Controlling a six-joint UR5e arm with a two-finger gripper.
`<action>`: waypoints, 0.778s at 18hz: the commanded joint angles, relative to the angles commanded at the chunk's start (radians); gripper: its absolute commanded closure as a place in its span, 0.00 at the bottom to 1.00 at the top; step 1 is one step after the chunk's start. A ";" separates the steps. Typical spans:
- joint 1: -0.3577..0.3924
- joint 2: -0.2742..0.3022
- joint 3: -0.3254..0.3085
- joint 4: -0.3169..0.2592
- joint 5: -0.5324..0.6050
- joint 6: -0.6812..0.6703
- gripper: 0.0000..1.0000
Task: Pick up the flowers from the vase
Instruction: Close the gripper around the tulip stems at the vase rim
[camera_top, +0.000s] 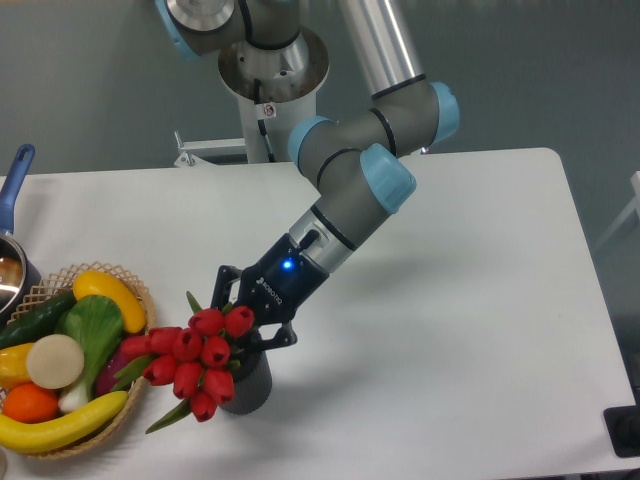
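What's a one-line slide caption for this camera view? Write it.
Gripper closed around the flowers just above the vase, beside the basket.

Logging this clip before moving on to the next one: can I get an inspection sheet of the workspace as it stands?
Surface: white table, rounded corners.
Job's things: bunch of red tulip buds with green leaves, stems in the short dark grey cylinder vase, blooms leaning toward the basket.
Clutter: wicker basket of fruit and vegetables at left; blue-handled pot at the left edge.
Grippers: black two-finger gripper closed at the stems above the vase mouth.
Cables: a dark one hanging by the robot base.
Surroundings: grey wall, robot base pedestal behind the table.
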 joint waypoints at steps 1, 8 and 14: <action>0.000 0.000 0.009 0.000 0.000 -0.011 1.00; 0.005 0.003 0.068 0.000 -0.008 -0.130 1.00; -0.005 0.017 0.127 0.000 -0.014 -0.221 1.00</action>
